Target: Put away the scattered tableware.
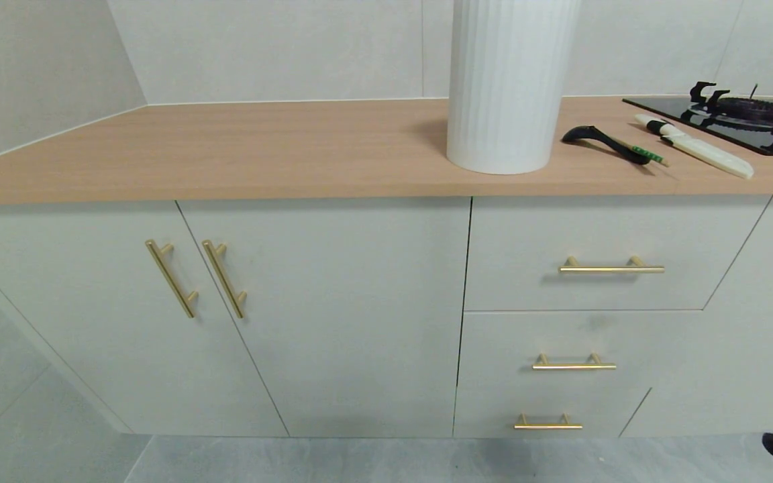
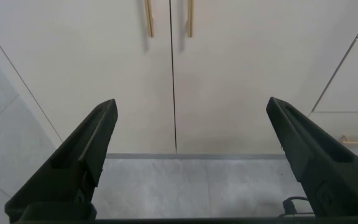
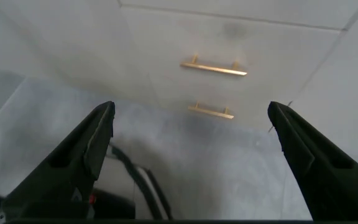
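On the wooden countertop (image 1: 259,147) at the right lie a black ladle (image 1: 604,142) with a thin green-banded stick against it and a white sheathed knife (image 1: 695,147) beside it. A tall white ribbed container (image 1: 506,84) stands just left of them. My left gripper (image 2: 191,115) hangs low in front of the cabinet doors (image 2: 173,74), open and holding nothing. My right gripper (image 3: 191,118) is also low, open and empty, facing the lower drawers (image 3: 213,68) and the floor.
A black gas hob (image 1: 749,114) sits at the counter's far right. Below the counter are two doors with gold handles (image 1: 195,278) and three shut drawers (image 1: 611,268) stacked at the right. Grey tiled floor (image 1: 359,463) lies in front.
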You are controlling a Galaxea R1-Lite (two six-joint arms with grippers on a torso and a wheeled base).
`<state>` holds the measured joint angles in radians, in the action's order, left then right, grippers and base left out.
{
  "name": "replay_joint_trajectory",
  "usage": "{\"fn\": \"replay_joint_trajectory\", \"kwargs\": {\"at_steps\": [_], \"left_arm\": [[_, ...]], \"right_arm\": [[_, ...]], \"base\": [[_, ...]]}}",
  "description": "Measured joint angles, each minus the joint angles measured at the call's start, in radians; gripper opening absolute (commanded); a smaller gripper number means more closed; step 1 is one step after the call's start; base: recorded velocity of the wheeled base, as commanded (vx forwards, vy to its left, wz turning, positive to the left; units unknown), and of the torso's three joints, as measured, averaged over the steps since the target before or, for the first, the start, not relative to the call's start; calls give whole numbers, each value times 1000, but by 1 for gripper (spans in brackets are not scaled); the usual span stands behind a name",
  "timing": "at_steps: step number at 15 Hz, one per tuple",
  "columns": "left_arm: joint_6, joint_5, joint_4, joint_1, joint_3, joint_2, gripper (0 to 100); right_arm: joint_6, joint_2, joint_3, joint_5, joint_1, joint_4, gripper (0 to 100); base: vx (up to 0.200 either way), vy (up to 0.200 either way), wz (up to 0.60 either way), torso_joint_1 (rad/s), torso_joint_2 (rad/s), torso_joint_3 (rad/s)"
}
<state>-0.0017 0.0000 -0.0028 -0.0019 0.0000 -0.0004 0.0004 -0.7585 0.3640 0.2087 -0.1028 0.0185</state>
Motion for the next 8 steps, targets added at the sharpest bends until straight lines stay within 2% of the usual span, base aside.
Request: {"fn": "replay_joint_trajectory", "kwargs": {"at_steps": [5, 8], "left_arm": [[0, 0, 0, 1, 0, 0, 100], [0, 0, 0, 0, 0, 0, 100]], "right_arm": [[-20, -389, 151, -9, -51, 86, 100], [-26, -541, 196, -20, -101, 102, 100]], "base": [[0, 0, 0, 0, 0, 0], [0, 0, 0, 0, 0, 0]]}}
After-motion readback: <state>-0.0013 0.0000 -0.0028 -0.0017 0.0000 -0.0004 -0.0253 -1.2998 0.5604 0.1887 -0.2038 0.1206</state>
